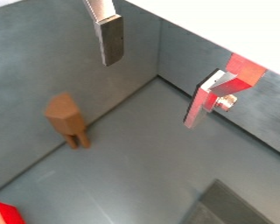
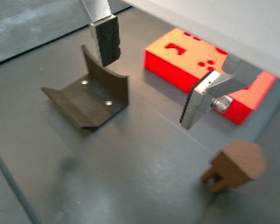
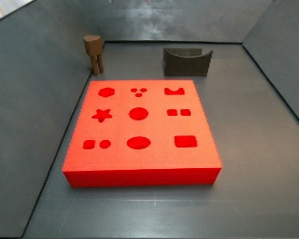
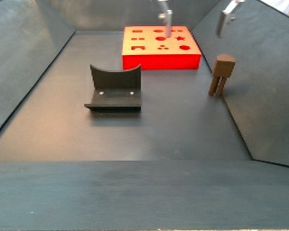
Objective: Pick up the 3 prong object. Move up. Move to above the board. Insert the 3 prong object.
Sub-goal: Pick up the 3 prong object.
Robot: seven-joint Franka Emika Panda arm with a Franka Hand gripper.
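The 3 prong object is a small brown peg piece standing upright on the grey floor near a wall, and it shows in both wrist views and both side views. The board is a large red slab with darker cut-outs, lying flat on the floor. My gripper hangs high above the floor, between the dark fixture and the peg. It is open with nothing between its fingers.
The dark fixture with a U-shaped notch stands on the floor beside the board. Grey walls close the work area in on the sides.
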